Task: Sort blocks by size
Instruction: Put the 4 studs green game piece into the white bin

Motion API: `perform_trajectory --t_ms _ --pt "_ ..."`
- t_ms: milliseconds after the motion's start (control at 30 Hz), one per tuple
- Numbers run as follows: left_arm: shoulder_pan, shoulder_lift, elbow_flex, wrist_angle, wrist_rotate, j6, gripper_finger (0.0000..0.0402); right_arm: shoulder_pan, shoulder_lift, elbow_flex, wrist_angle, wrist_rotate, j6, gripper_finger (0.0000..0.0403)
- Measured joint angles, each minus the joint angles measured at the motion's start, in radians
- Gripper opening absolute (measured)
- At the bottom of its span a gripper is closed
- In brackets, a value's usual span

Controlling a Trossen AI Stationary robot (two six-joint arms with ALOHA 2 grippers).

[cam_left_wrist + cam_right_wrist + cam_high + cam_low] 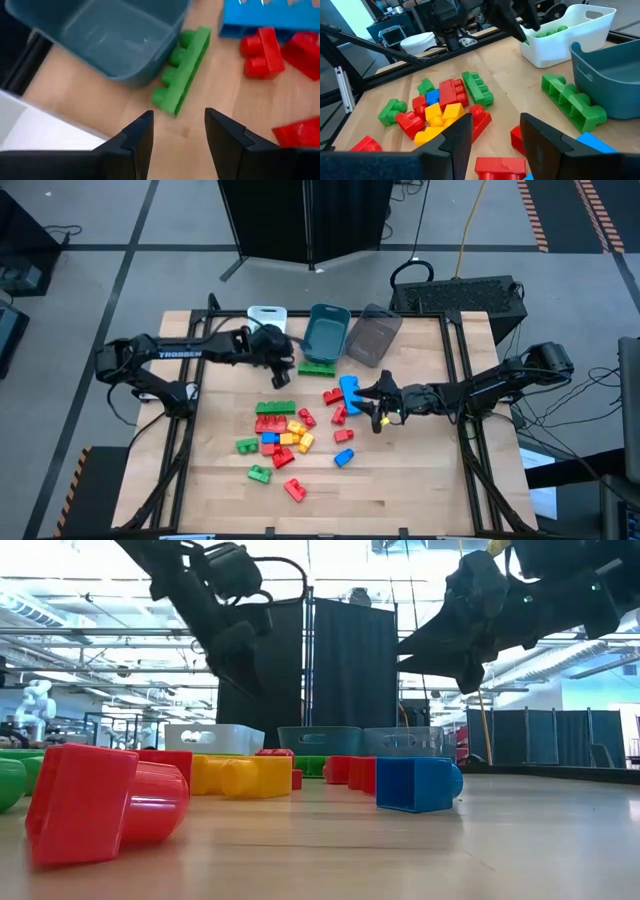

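Wooden boards make the table [420,480], and it stands on a grey floor with cables around. From the low view we see the wide room behind, with dark curtains and bright ceiling lights, which the high view does not show. Only the right wrist view lets us look into the white bin [570,30]: some green pieces lie inside it.

We see the left gripper [177,131] with its fingers apart and nothing between them; it hangs just before the long green block [182,70], which lies flat against the wall of the teal bin [115,40]. From above, this gripper [283,368] is near the white bin [266,314], and its arm reaches in from the left side of the table, almost straight.

We see the right gripper [492,131] also parted and empty, above red blocks [500,167] near the table's middle. In the high view it [377,407] is beside a blue block [351,387], and the arm comes from the right edge, bent at the elbow.

Most blocks [280,435] lie in a loose heap at the centre. A grey bin [375,335] stands beside the teal one.
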Motion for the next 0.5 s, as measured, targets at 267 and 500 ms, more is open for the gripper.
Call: perform_trajectory --t_ms 267,500 --pt "-0.043 0.005 -0.143 0.224 0.009 0.116 0.0203 0.012 0.0 0.0 0.0 -0.003 0.0 0.015" --pt "-0.044 0.085 -0.184 0.354 0.008 0.117 0.0289 0.013 0.0 0.0 -0.003 -0.003 0.0 0.015"
